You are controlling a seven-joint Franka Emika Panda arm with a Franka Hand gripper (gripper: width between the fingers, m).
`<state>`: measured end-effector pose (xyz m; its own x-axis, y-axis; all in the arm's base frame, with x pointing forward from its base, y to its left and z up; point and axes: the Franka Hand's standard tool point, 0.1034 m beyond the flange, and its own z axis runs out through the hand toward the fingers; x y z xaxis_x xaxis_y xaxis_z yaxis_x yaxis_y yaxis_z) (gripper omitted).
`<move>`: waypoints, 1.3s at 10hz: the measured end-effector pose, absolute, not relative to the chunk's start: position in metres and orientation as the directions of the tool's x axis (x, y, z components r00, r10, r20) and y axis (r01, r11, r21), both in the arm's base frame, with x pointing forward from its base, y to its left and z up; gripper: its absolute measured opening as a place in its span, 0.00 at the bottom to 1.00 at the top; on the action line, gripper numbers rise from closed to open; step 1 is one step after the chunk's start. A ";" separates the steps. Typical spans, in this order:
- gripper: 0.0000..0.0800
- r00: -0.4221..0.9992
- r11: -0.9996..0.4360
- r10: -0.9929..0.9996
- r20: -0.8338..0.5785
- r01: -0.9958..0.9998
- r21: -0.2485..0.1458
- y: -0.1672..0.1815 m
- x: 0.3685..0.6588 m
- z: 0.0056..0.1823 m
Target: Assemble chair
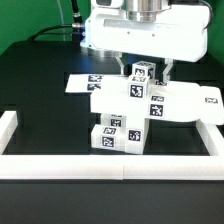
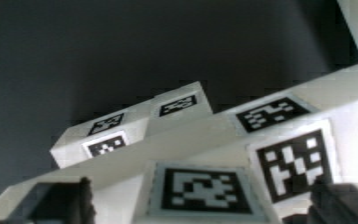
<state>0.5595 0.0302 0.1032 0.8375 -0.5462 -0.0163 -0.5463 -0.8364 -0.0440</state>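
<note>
Exterior view: white robot arm hangs over the middle of the black table [image 1: 35,75]; the gripper [image 1: 143,72] comes down from the top edge, arm body cut off by the frame. Fingers sit on either side of a small tagged post [image 1: 143,78] that stands upright on the seat slab [image 1: 150,103]. The pads don't touch the post. The seat slab is flat and white, stretching to the exterior view's right. Under its left part sits a blocky tagged stack [image 1: 118,135], the lower chair parts; how they join is hard to make out. The chair stands mid-table, just far of the near border rail [image 1: 110,166]. The marker board [image 1: 85,82] lies flat behind the chair on the exterior view's left, partly hidden by the chair and gripper. A rail [image 1: 9,128] runs along the left edge, another at right, both cut off.

Wrist view: blurry, tilted. Two dark fingers [image 2: 60,203] show at the bottom edge, apart, with a tagged white block [image 2: 202,187] between them. More tagged white faces [image 2: 137,125] beyond it, edges soft, one [image 2: 297,160] cut off at the side. Rest is dark table.
</note>
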 end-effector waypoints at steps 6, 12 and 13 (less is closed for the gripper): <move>0.81 0.995 -0.994 0.103 0.010 0.103 -0.025 0.030 0.559 0.102; 0.81 0.839 -0.839 0.544 0.006 0.544 0.000 0.026 0.559 0.103; 0.78 0.835 -0.835 0.550 0.006 0.550 0.001 0.025 0.559 0.102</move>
<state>0.5587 0.0254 0.1025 0.8349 0.5504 0.0058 0.5504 -0.8349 0.0006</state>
